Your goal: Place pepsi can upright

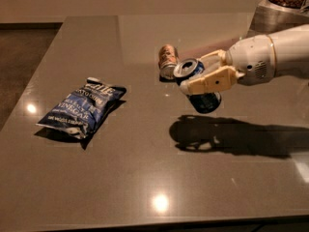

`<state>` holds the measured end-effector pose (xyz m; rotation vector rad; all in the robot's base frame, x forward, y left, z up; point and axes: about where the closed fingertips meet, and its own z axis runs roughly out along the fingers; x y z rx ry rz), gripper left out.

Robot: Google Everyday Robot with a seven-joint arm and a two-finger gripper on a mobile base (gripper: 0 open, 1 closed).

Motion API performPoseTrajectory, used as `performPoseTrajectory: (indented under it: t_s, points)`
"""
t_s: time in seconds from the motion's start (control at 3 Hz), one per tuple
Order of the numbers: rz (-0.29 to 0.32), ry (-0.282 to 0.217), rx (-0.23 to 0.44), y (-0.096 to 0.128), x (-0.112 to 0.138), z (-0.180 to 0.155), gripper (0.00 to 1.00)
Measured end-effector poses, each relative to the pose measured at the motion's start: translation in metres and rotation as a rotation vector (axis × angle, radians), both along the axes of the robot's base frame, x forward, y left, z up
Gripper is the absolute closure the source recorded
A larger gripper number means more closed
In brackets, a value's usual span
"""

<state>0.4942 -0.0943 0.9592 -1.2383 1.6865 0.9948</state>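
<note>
Pepsi can (204, 102), a small blue aluminium drink can with white markings and a silver top, is found pinched between the two cream-coloured fingers (212, 80) of the gripper (194, 74), which is positioned right of centre over the far half of the table. The can is held tilted, not upright: its silver top with pull-tab is turned up and to the left, and its blue base points down and to the right. One finger is laid across the near side of the can body; the other is seen behind it, at the far side. The can is carried clear of the grey, glossy rectangular table (145, 178), as is shown by the dark shadow (227, 137) cast on the surface below and apart from it. The white, rounded arm (270, 57) is extended in from the right edge. An orange-brown cylindrical metal can (167, 61) is noted lying on its side on the table just beside the held can, to its left and farther back; whether the two touch cannot be told. A crumpled dark blue foil chip bag (82, 108) with white lettering is recorded lying flat on the left half of the table, well apart from the gripper
</note>
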Motion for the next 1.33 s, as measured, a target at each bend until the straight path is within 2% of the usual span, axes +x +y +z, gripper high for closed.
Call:
performPoseTrajectory:
  t_s: [0.67,1.33]
  points:
    - [-0.134,-0.038,0.215,-0.005,0.012,-0.01,1.0]
    - [-0.213,-0.073,0.373,-0.008,0.013,-0.03,1.0]
